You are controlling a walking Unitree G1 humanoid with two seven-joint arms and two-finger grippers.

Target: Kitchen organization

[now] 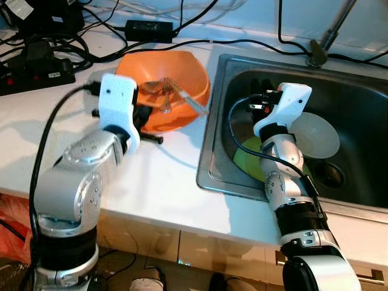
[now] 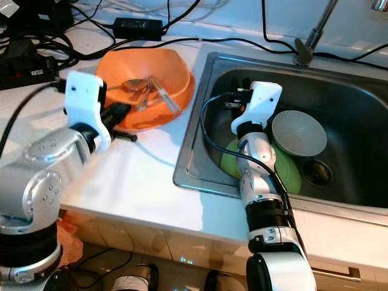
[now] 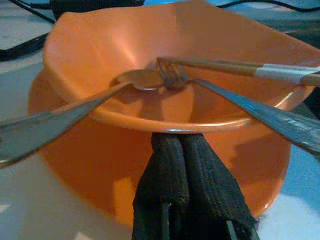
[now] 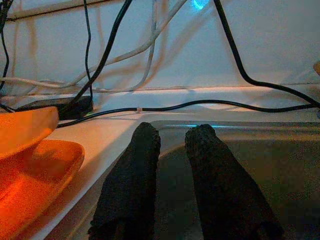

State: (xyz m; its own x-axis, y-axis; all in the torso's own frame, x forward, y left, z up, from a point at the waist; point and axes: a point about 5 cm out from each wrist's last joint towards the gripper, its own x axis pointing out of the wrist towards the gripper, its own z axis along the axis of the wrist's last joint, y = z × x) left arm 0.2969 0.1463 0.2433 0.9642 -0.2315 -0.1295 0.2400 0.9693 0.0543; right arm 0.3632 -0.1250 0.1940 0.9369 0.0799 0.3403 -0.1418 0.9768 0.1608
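Two grippers: left gripper [image 3: 181,145] at orange bowl [image 1: 173,85] rim; right gripper [image 4: 172,145] above sink [image 1: 221,91].

I am looking down at a home kitchen: a white counter [image 1: 151,176] with a steel sink [image 1: 218,163] let into it at 3 o'clock, a tap [image 1: 330,33] at 1 o'clock, plates [image 1: 315,136] in the basin, and an orange bowl [image 1: 173,73] holding cutlery [image 3: 150,80] at 12 o'clock. Black cables [image 1: 54,48] clutter 11 o'clock.

Uneven warm and bluish indoor light, soft shadows, wrist views blurred up close
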